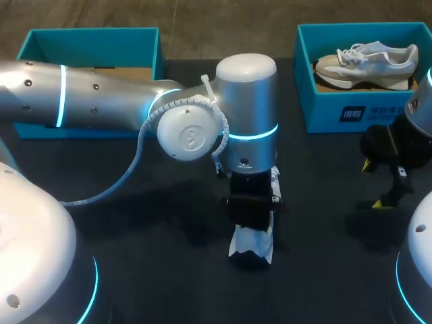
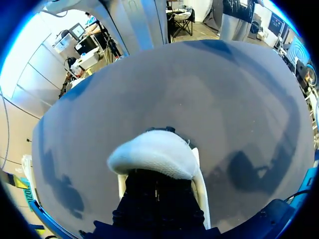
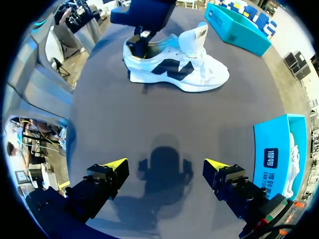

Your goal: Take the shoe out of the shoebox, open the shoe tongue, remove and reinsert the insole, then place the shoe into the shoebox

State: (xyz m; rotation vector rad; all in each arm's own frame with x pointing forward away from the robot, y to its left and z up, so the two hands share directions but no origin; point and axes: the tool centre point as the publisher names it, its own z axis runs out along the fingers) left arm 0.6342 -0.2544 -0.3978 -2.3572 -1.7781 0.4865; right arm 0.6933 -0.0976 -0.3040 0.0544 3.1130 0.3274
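1. The right hand is held open above the dark table.
2. A white lace-up trainer with a navy side mark is stood mid-table. The left hand is at its heel, and its fingers are shut.
3. A second pale trainer is laid in the teal cardboard shoebox at the far right.
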